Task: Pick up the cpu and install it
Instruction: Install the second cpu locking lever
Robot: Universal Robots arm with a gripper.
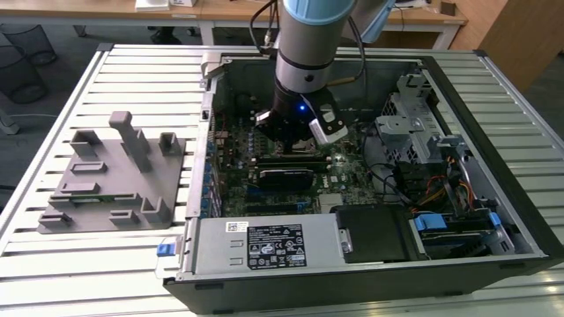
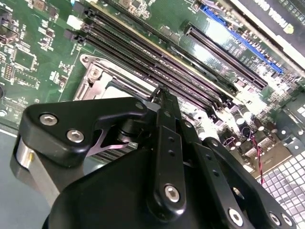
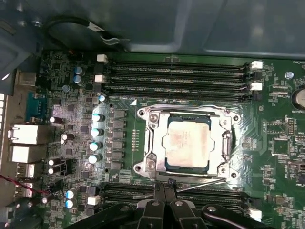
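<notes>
The cpu (image 3: pixel 187 143) is a pale silvery square with a thin greenish edge. It lies flat inside the metal socket frame (image 3: pixel 151 143) on the green motherboard (image 3: pixel 271 143). My gripper (image 3: pixel 165 184) sits just off the socket's edge, beside the memory slots (image 3: pixel 209 195), with its black fingers pressed together and nothing between them. A thin socket lever (image 3: pixel 202 183) runs right by the fingertips. In the second wrist view the gripper (image 2: pixel 160 94) points down at the socket frame (image 2: pixel 94 76). In the exterior view the gripper (image 1: pixel 295 140) hangs low inside the open computer case (image 1: pixel 493 132).
A graphics card (image 1: pixel 286 177), the power supply (image 1: pixel 264 244) and drive cages with cables (image 1: pixel 423 158) crowd the case around the socket. A grey plastic fixture (image 1: pixel 115 178) stands on the slatted table at the exterior view's left. Upright capacitors (image 3: pixel 96 131) line one side of the socket.
</notes>
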